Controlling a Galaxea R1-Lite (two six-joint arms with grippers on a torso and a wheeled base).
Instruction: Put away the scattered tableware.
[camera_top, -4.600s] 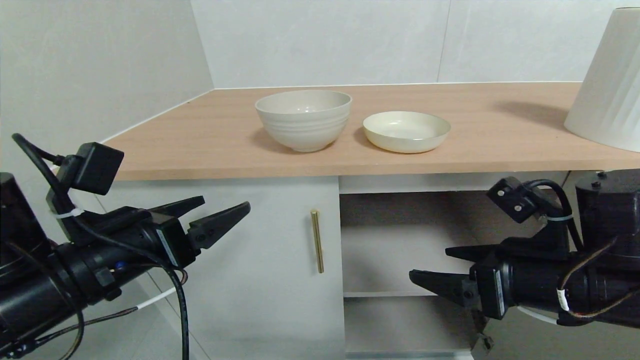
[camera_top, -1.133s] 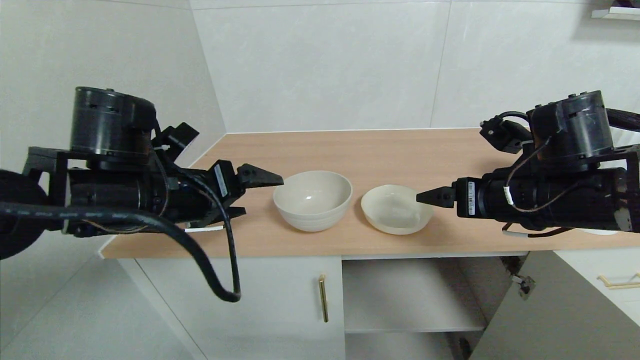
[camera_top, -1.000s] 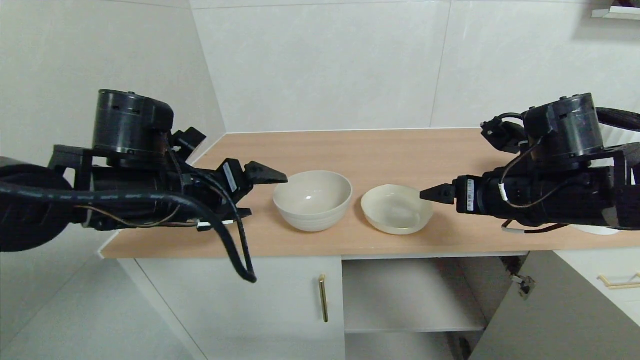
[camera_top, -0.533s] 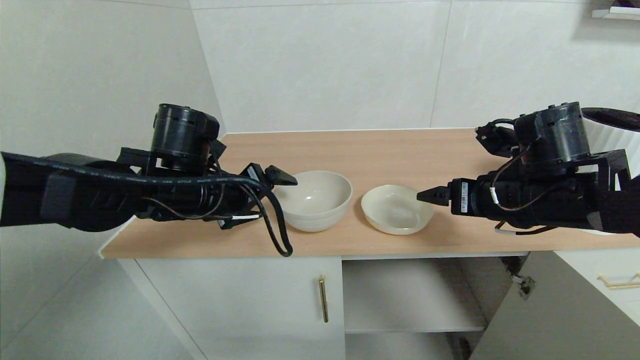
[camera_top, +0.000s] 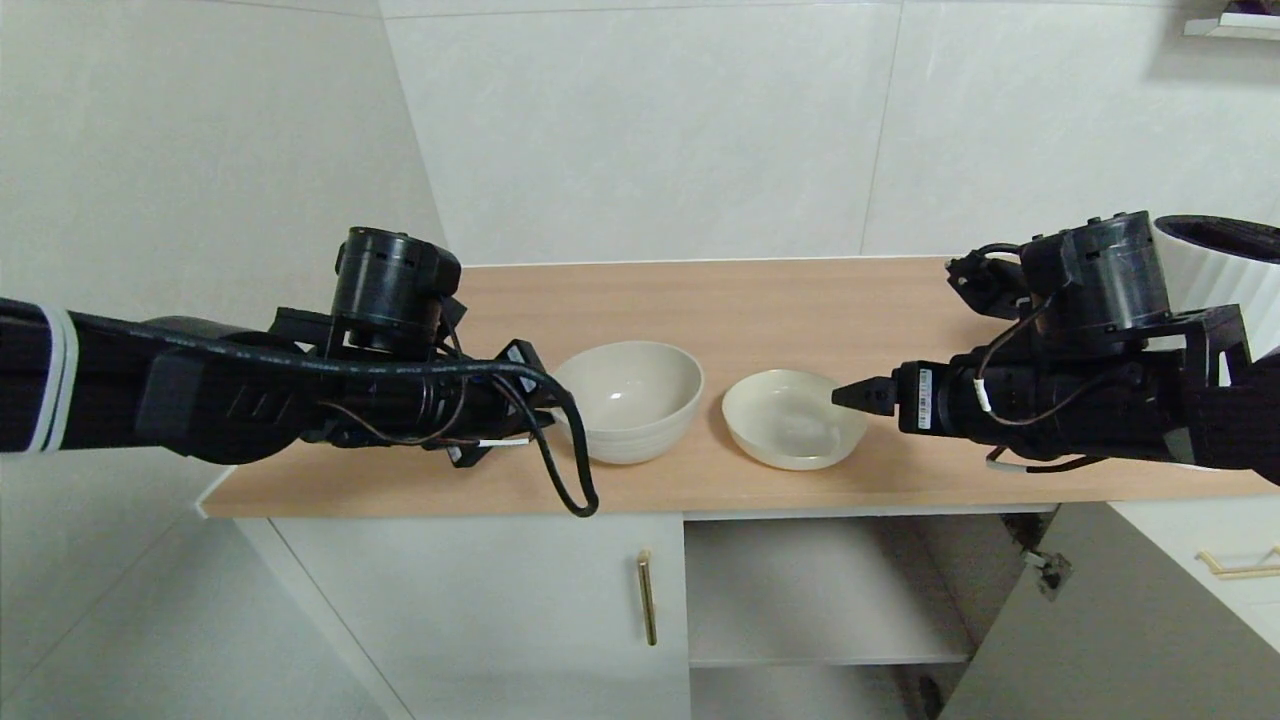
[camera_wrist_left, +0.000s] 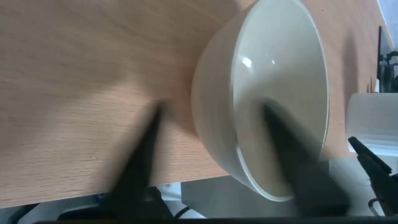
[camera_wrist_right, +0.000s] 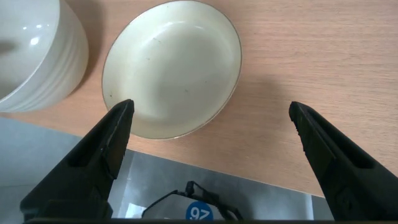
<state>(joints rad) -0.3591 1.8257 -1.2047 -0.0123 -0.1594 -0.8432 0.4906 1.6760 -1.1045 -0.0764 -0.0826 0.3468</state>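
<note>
The left claw (camera_wrist_left: 211, 115) shows blurred, astride the bowl (camera_wrist_left: 277, 68) rim.

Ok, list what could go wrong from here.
1. The left claw straddles the bowl at its rim; a one-wall pinch may slip or tip it.
2. The right claw hangs open at the dish, which lies near the counter front edge, close to the bowl; a nudge could knock it either way.

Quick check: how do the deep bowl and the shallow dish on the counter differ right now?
The deep bowl is tall with a ribbed outer wall; the shallow dish is low and smooth. The left claw, closing, straddles the bowl's wall; the right claw, open, sits at the dish's edge. Both are cream, empty, upright on the counter.
</note>
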